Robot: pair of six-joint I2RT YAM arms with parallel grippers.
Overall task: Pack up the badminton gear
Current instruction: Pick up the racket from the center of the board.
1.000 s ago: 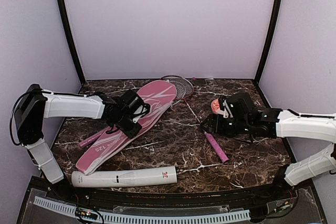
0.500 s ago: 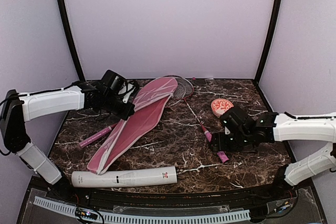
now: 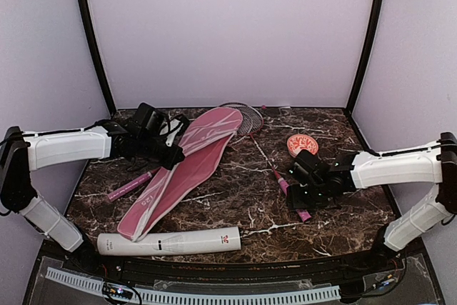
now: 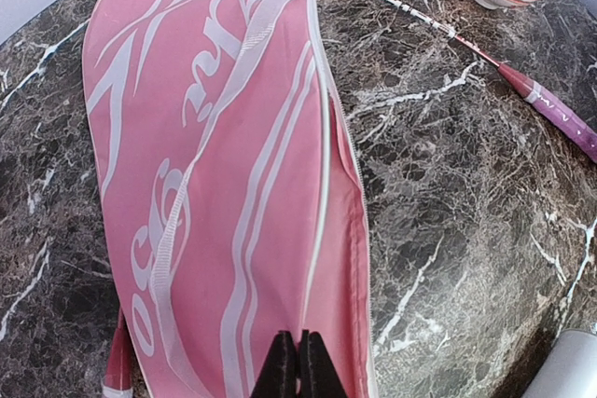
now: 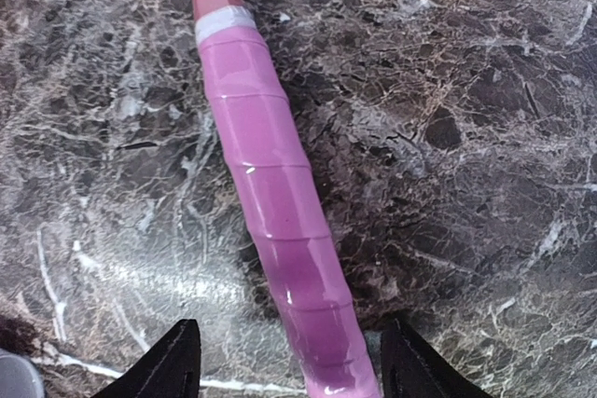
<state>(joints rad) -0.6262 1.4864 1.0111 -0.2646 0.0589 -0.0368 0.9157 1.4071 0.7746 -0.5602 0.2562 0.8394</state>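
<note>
The long pink bag [image 3: 182, 173] lies diagonally left of centre, and its upper edge is pinched and raised by my left gripper [image 3: 171, 153], which is shut on the fabric [image 4: 298, 361]. One red-framed racket [image 3: 244, 116] runs from the back towards the right. Its pink handle [image 5: 280, 221] lies between the spread fingers of my open right gripper [image 5: 294, 365], which is low over it [image 3: 300, 201] without touching. A second racket's pink handle [image 3: 128, 186] pokes out from under the bag. The white tube [image 3: 168, 242] lies on its side near the front.
A small bowl [image 3: 302, 144] with an orange pattern stands at the back right, just beyond the right arm. Purple walls close in the marble table [image 3: 235, 198] on three sides.
My right gripper swung from near the bowl toward the front and dropped over the racket handle. My left gripper rose, lifting the bag's edge so the bag stands partly open.
</note>
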